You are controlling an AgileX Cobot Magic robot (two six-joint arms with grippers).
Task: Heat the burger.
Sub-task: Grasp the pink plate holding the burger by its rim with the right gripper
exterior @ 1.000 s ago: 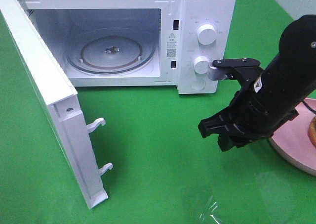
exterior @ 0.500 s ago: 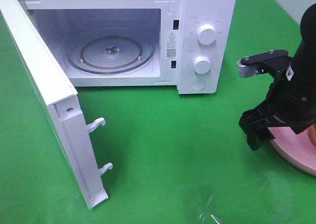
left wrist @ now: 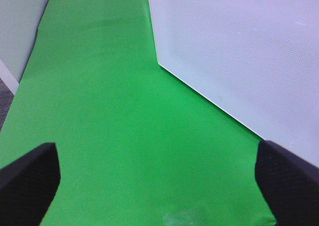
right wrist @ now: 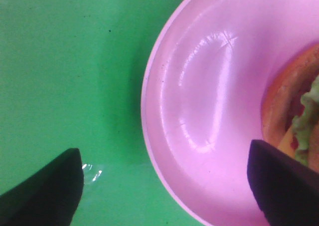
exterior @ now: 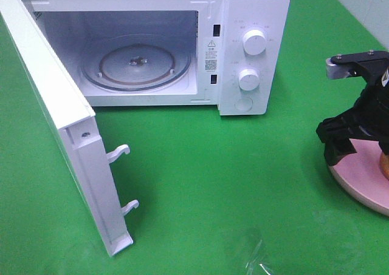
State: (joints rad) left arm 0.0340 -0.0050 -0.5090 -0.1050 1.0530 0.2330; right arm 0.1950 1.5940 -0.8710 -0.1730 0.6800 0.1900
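Right wrist: I see right gripper spread above pink plate, burger on it | left gripper spread near microwave door

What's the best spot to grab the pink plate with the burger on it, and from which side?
Probably the bare rim of the pink plate on its microwave side, coming down from above. The burger sits well in from that edge, leaving the shallow upturned lip free for one finger inside and one outside; the open right claw hovers astride it.
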